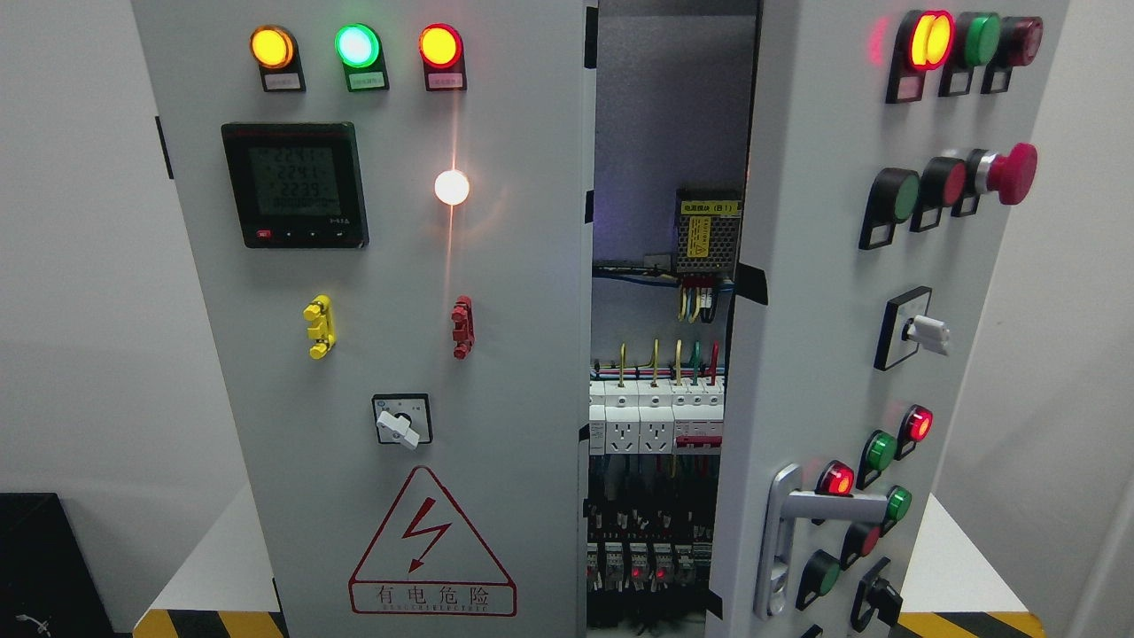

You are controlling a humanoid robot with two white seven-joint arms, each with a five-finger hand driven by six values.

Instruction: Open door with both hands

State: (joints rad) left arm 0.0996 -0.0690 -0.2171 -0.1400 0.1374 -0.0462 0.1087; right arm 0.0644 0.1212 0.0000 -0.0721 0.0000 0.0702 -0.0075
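A grey electrical cabinet fills the head view. Its left door is shut and carries four lit lamps, a digital meter, a rotary switch and a red warning triangle. The right door is swung partly open toward me, with a silver lever handle low on it and several buttons and lamps. The gap between the doors shows wiring, breakers and a power supply. No robot hand or arm is visible.
The cabinet stands on a white platform with yellow-black hazard striping at its front edge. A black object sits at the lower left. White walls lie behind on both sides.
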